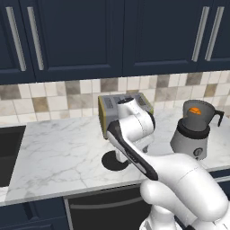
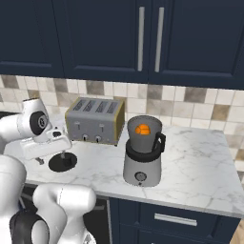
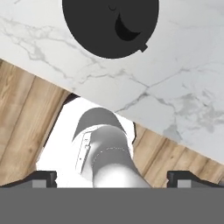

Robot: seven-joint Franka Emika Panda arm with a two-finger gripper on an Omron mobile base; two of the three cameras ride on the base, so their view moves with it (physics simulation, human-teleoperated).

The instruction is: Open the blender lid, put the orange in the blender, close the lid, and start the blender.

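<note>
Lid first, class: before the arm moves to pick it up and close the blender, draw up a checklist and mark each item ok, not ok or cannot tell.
1. Orange inside the blender: ok.
2. Jar top uncovered: ok.
3. Lid flat on the counter, beside the toaster: ok.
4. Fingers wide apart, holding nothing: ok.
5. Fingers centred over the lid's knob: not ok; in the hand view the lid sits at the top edge.
6. Blender upright: ok.

navy cabinets point(image 2: 95, 38); tiled backsplash point(image 2: 190, 102), marble counter point(image 2: 200, 162)
</note>
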